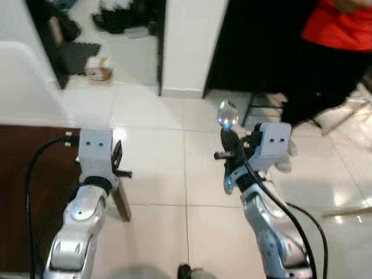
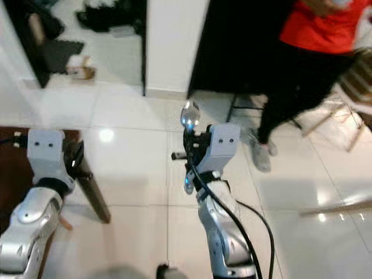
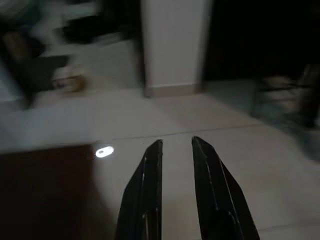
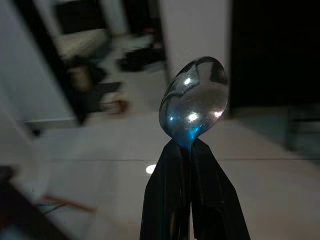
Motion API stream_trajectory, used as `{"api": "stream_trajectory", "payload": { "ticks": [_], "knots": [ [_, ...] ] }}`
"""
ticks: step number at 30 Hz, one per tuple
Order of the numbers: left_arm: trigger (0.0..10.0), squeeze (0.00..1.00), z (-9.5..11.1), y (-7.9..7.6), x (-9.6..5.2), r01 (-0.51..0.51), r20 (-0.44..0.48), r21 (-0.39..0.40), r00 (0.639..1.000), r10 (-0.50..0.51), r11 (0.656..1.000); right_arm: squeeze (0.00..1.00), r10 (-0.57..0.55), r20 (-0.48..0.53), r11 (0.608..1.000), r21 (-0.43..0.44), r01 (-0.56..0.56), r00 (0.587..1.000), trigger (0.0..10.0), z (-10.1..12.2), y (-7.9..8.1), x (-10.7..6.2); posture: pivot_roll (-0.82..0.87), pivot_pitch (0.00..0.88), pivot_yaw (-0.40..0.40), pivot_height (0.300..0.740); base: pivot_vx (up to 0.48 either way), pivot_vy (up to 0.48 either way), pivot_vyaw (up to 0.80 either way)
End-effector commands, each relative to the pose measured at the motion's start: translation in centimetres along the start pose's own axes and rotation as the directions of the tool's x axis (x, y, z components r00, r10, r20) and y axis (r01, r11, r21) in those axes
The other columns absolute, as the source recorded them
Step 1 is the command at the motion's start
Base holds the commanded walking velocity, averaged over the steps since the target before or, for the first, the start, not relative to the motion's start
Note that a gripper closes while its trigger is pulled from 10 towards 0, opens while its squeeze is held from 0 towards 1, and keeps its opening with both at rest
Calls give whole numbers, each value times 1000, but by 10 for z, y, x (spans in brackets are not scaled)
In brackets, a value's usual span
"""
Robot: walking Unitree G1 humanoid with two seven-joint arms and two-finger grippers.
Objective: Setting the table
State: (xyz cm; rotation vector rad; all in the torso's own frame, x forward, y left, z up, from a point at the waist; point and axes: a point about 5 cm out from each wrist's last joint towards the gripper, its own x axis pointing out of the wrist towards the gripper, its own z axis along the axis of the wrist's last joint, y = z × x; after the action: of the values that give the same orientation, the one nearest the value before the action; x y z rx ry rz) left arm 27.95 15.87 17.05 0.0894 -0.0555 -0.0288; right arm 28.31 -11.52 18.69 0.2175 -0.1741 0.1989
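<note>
A metal spoon [image 1: 226, 114] stands bowl-up in my right gripper [image 1: 228, 137], which is shut on its handle. It is held over the white tiled floor, right of centre. The right wrist view shows the shiny bowl [image 4: 194, 102] rising just above the closed black fingertips [image 4: 172, 165]. My left gripper [image 1: 117, 153] hovers by the corner of the dark brown table [image 1: 29, 186]. Its two fingers [image 3: 150, 185] stand slightly apart with nothing between them.
The table's wooden leg [image 1: 121, 202] slants down below my left gripper. A person in a red top [image 1: 340, 26] and dark trousers stands at the far right beside a chair frame [image 1: 258, 107]. A white pillar [image 1: 192, 46] and a small box [image 1: 99, 68] lie ahead.
</note>
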Motion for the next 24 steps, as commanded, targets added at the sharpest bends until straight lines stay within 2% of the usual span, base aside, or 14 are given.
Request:
{"api": "stream_trajectory", "payload": {
  "ticks": [1,24],
  "knots": [
    [10000,0,-6,2,-3,-7,-21,5,1000,7,1000,0,-1,-2,1000,3,1,1000,10000,0,1,-2,-2,97,-8,740,0,0,-800],
    [10000,0,-6,1,-2,-3,-21,2,1000,3,1000,0,1,-9,1000,7,-1,1000,10000,-2,2,-1,0,99,-9,740,0,0,-800]
  ]
}}
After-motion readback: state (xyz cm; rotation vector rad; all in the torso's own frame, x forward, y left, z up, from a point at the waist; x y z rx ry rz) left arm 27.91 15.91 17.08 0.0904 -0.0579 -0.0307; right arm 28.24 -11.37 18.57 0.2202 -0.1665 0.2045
